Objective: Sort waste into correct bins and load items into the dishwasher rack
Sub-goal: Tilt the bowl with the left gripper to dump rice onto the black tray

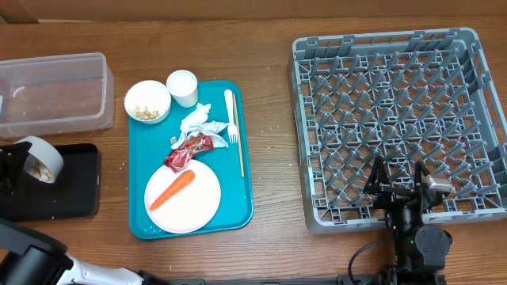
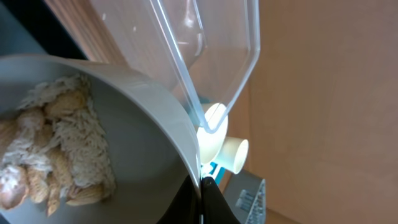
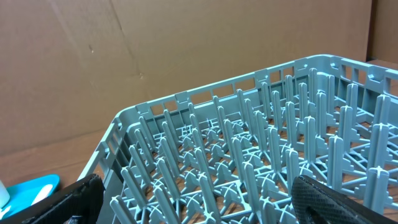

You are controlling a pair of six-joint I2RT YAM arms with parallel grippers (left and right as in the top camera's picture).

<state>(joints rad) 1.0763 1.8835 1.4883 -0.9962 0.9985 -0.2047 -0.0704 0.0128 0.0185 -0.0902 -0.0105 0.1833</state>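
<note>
Overhead, the wood-grain surface (image 1: 269,47) carries a teal serving tray (image 1: 242,190) at centre-left. On it lie a round pale pink plate (image 1: 202,204) bearing a small orange carrot (image 1: 172,190), a crinkled red wrapper (image 1: 188,152), crumpled white napkins (image 1: 196,120), a white plastic fork (image 1: 231,115) along the right rim, a small white cup (image 1: 183,87), and an upright white bowl (image 1: 147,101) containing pale scraps. Left of the serving tray sits a clear rectangular plastic tub (image 1: 51,91) and, nearer the robot, a shallow matte black tray (image 1: 79,190).

The left end effector (image 1: 22,165) is pressed together on the rim of a tipped white bowl (image 1: 36,150), which is turned on its side above the black tray. The left wrist view shows its smooth interior holding clumped rice and nut scraps (image 2: 56,149).

At right stands the dishwasher rack (image 1: 475,119), a square grey plastic crate with a lattice floor of upright pegs. The right end effector (image 1: 398,184) hangs over the rack's near edge, its fingers (image 3: 336,199) spread wide and holding nothing.
</note>
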